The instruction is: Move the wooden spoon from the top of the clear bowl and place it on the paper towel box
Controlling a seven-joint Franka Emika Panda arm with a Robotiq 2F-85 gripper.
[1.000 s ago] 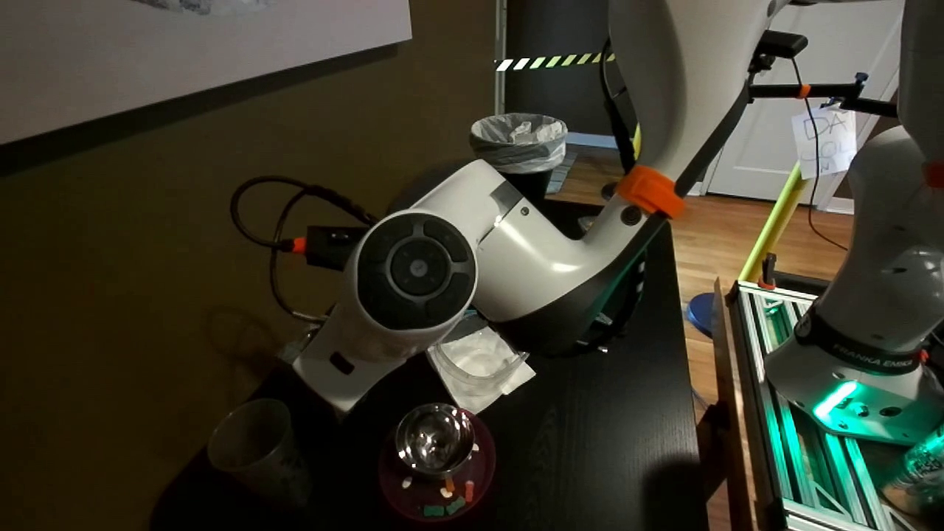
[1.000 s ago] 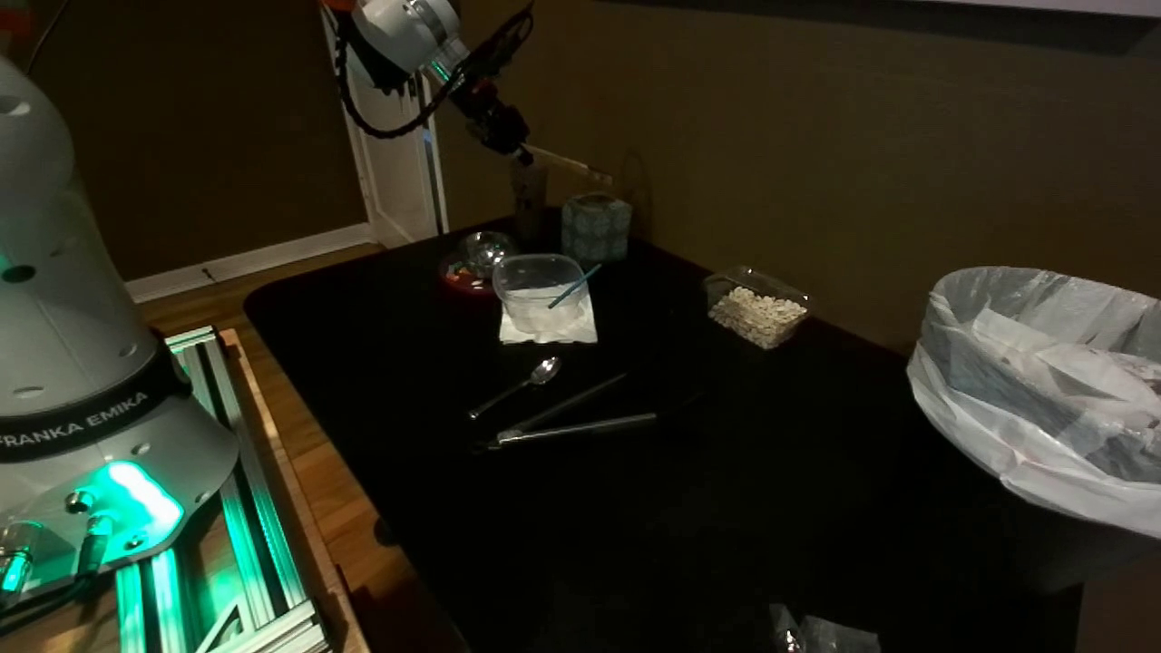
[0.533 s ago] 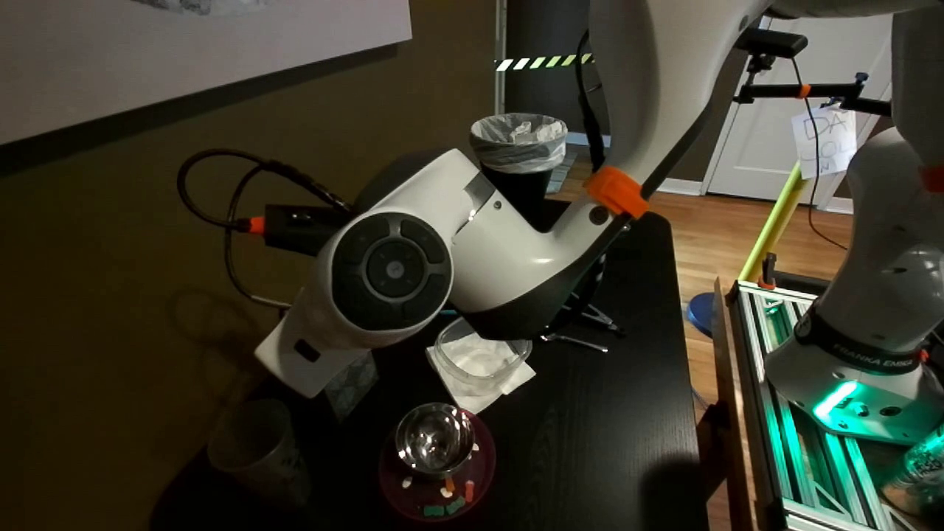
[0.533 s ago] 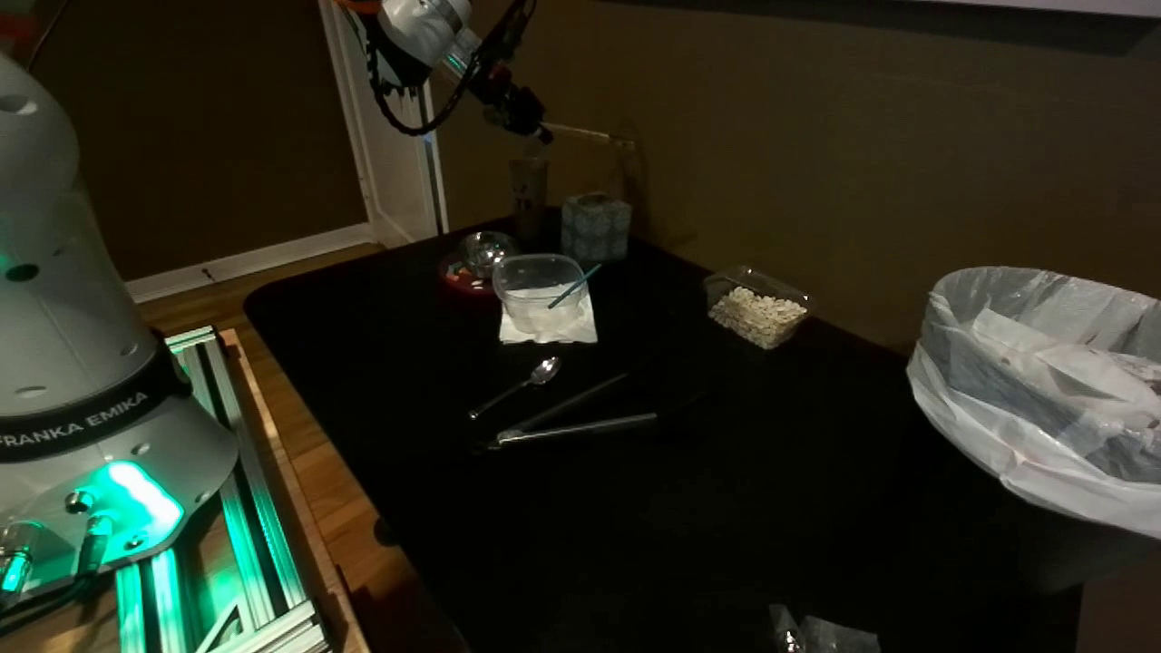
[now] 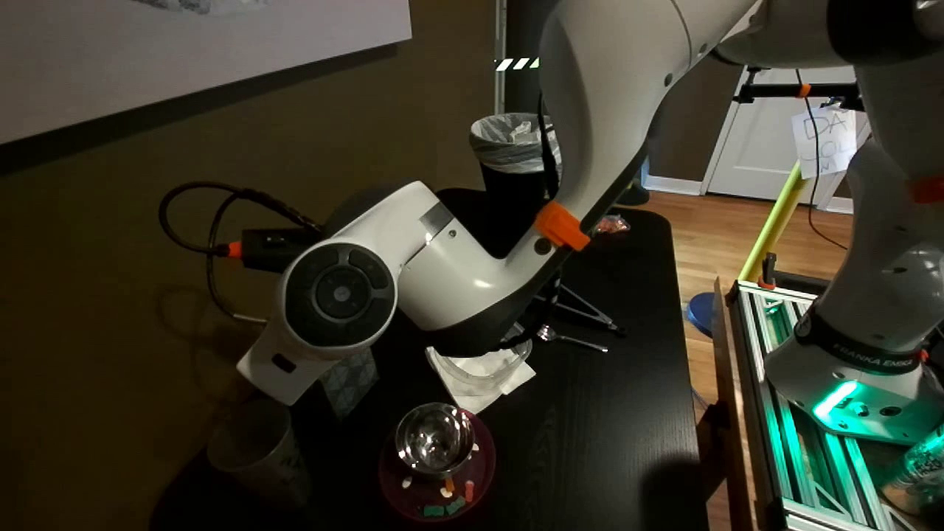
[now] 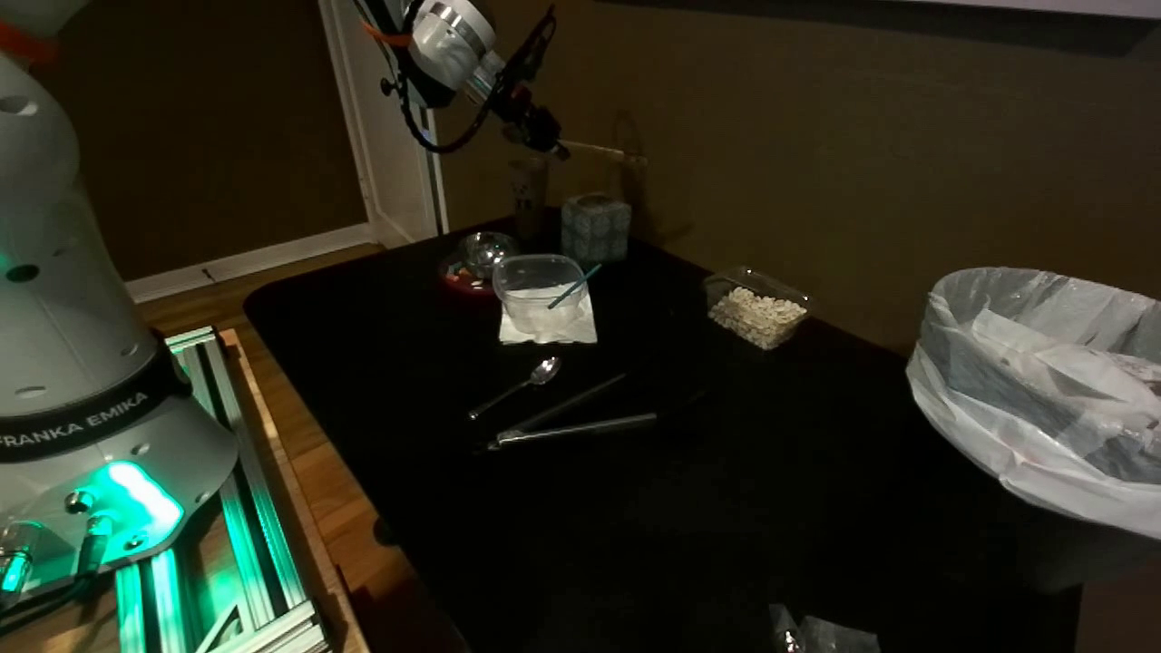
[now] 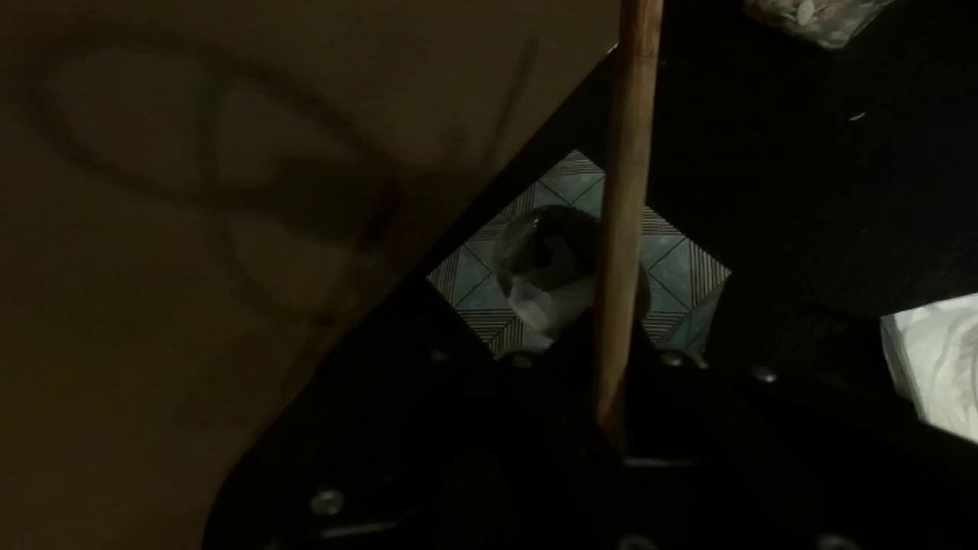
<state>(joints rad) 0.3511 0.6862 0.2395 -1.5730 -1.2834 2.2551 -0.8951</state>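
At the far end of the black table [image 6: 726, 490], left to right: a red plate [image 6: 472, 289] with a shiny bowl [image 6: 488, 254] on it, and just beyond, a dim cup [image 6: 529, 195]. Then the clear bowl [image 6: 512, 295] on a napkin [image 6: 587, 325], a blue stick [image 6: 573, 287] slanted at its rim; whether inside or behind, I could not tell. Next, higher up, the gripper [image 6: 557, 147], clamped on one end of the spoon [image 7: 628, 191], as far as the dark wrist view let me judge. In an exterior view the spoon jutted rightward in mid-air, above the box [image 6: 596, 229] and apart from it; its far tip ran out of the wrist view. There the shaft crossed the box's round mouth off to one side, with white paper [image 7: 542, 302] low inside. Step in hand, I judged: the placing, with the pick-up done and the lowering yet to come. The next move called for a small shift to bring the spoon's middle over the box, then a gentle descent until the shaft bridged the mouth, and only then a loosened grip; let go near one end, it would likely tip off. Farther right, well apart: a tub [image 6: 776, 287] of pale bits [image 6: 757, 317], perhaps beans, and last a lined bin [image 6: 961, 408].
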